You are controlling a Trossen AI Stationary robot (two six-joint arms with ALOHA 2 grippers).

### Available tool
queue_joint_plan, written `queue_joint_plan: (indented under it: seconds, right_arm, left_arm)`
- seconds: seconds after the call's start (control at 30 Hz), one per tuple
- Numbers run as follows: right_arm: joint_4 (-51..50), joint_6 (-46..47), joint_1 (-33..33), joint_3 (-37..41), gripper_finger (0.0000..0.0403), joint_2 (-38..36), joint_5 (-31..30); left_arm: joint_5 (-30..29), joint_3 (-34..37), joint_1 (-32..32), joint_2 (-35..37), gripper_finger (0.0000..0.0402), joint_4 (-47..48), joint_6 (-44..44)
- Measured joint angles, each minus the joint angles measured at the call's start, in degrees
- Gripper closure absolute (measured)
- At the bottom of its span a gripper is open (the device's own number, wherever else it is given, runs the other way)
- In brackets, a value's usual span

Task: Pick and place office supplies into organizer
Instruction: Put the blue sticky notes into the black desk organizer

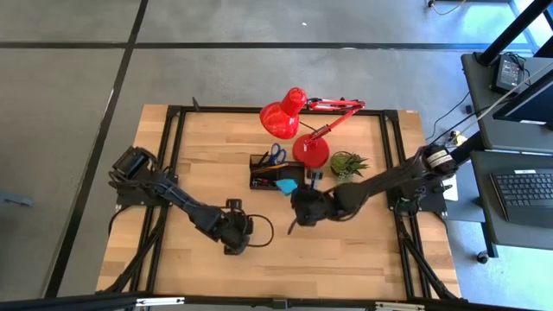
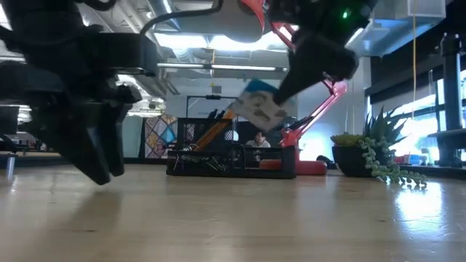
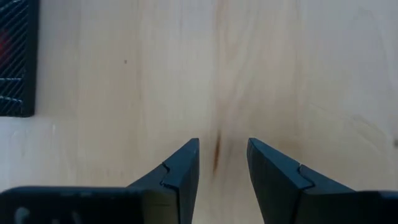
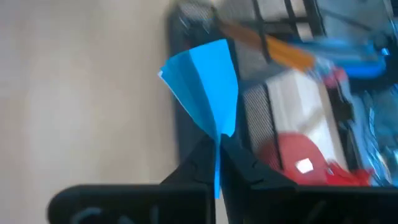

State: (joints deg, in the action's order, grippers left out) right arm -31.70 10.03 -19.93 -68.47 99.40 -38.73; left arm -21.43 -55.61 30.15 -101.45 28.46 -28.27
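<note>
Pad [image 4: 205, 87]: light, floppy; you pinch its edge (it may bend).
Right gripper [image 4: 217, 163]: clamped on pad, by organizer [image 1: 275, 175].
Left gripper [image 3: 222, 163]: parted, empty.

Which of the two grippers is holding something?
The right gripper: it is shut on the blue sticky-note pad, lifted beside the organizer. The left gripper is open over bare table.

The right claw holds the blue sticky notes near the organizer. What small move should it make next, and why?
Probably carry it a little farther over the organizer, then lower. The right claw is shut on the blue sticky-note pad, which the low view shows lifted above the table beside the tray, not yet inside. The left claw waits open over bare wood.
</note>
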Motion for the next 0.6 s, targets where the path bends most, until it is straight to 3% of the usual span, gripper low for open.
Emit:
queue_joint_plan:
  seconds: [0.6]
  right_arm:
    - [-2.1,0.5,10.4,0.0,0.0393,2.6,8.0]
  left_arm:
    - [-3.1,-0.1,1.8,0.1,0.0272,0.0,0.0]
